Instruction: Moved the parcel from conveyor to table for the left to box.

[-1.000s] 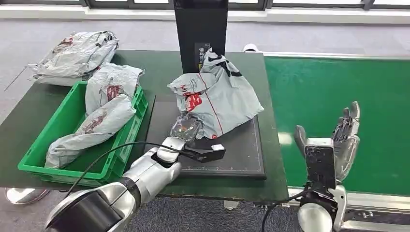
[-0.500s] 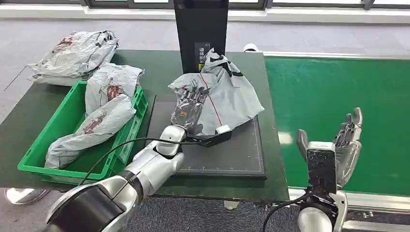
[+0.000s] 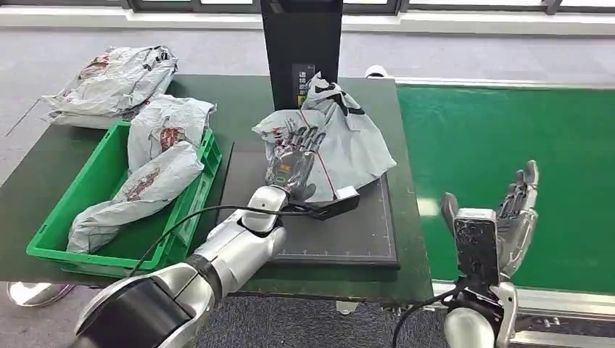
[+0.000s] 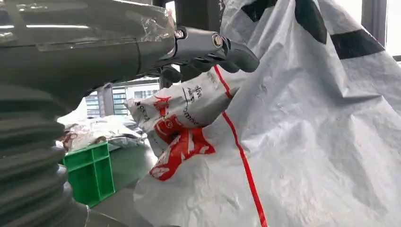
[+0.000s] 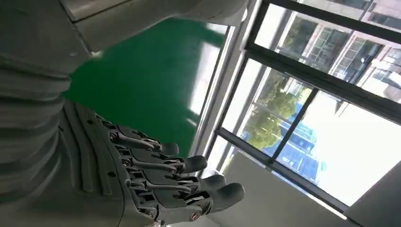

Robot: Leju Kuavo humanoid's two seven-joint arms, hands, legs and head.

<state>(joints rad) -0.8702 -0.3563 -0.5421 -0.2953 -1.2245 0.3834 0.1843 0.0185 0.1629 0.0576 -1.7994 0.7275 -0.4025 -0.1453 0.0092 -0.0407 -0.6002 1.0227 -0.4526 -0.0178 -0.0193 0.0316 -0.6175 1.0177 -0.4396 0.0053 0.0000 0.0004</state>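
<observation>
Far left on the table (image 3: 239,94), a pile of grey bags (image 3: 112,78) is lying behind the green bin (image 3: 76,196), and the bin is holding 2 more grey mailers (image 3: 156,163).

Centre: the parcel (image 3: 348,141), a crumpled grey poly bag with red print and a red stripe, is sitting on the dark mat (image 3: 348,232) in front of the black upright stand (image 3: 301,43), off the conveyor. My left hand (image 3: 294,156) is reaching over its near-left side, fingers spread and lying against the bag's front. I am not closing on it; nothing is pinched that I can see from the head view.

The left wrist view is adding detail: my dark fingertips (image 4: 236,54) are hanging extended above the parcel's (image 4: 307,132) folded red-printed flap, with the bin's corner (image 4: 90,172) behind. Whether they are touching the plastic, I cannot tell.

Right: my right hand (image 3: 508,217) is hovering upright over the green conveyor belt (image 3: 508,130), palm open, fingers apart, holding nothing. The right wrist view is showing those fingers (image 5: 189,165) straight and fanned, with the belt (image 5: 146,80) and windows (image 5: 331,94) beyond.
</observation>
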